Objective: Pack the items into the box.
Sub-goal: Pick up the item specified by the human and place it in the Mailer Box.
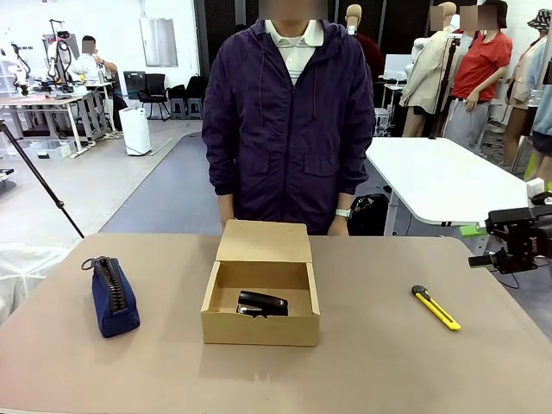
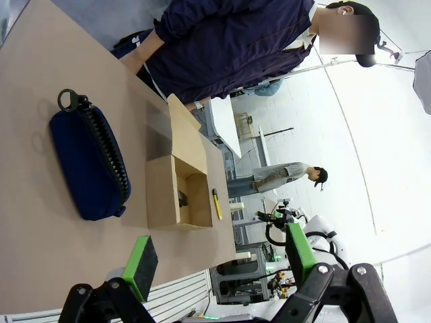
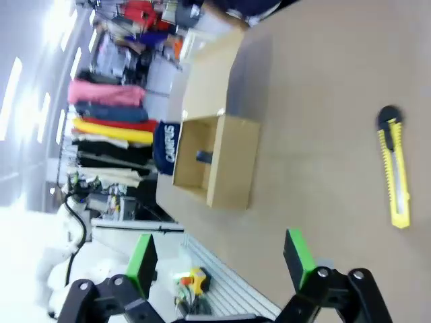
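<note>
- Your left gripper [image 2: 221, 254] has its green pads spread wide apart, with nothing between them.
- Your right gripper [image 3: 219, 259] is parted and empty too, raised off the right side of the table [image 1: 362, 362].
- The yellow utility knife [image 1: 435, 308] lies flat on the table right of the box [image 1: 259, 329], well apart from it.
- The black stapler [image 1: 262, 304] sits inside the open box, whose flap stands up toward the person [image 1: 285, 129].
- A navy pouch [image 1: 114, 296] lies left of the box.
</note>
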### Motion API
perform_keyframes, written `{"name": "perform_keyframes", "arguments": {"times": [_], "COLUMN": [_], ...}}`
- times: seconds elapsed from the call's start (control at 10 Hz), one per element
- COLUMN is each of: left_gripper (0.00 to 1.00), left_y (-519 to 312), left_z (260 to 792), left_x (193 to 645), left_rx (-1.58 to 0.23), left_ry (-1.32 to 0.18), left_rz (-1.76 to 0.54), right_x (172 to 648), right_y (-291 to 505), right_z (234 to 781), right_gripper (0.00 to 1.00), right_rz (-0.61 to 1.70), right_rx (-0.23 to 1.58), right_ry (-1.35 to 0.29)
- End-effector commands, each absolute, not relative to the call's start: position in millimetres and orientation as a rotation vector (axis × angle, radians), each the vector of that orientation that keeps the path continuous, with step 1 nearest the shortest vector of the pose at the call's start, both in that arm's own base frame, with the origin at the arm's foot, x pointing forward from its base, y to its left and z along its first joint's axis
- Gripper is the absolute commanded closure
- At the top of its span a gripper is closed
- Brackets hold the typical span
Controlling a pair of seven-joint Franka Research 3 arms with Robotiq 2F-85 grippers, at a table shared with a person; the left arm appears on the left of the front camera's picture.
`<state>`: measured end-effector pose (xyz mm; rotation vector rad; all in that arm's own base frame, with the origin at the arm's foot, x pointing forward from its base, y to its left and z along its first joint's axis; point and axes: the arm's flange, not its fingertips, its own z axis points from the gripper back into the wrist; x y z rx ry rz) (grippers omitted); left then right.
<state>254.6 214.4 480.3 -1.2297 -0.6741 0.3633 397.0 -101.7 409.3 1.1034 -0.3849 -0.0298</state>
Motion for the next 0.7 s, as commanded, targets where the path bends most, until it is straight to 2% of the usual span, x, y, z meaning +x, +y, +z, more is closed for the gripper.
{"name": "perform_keyframes", "arguments": {"times": [0.0,0.6], "left_gripper": [0.00,0.00], "left_y": [213.3,213.3], "left_z": [481.4,481.4], "left_x": [254.6,254.6], "left_rx": [-1.247,-1.247], "left_ry": [-0.698,-0.698], "left_rz": [0.351,0.351], "right_x": [399.1,399.1], "right_y": [-100.3,-100.3], "right_z": [418.5,418.5], "right_gripper": [0.00,0.00], "right_rz": [0.030,0.030], "right_rx": [1.122,1.122], "right_ry": [-0.351,-0.351]}}
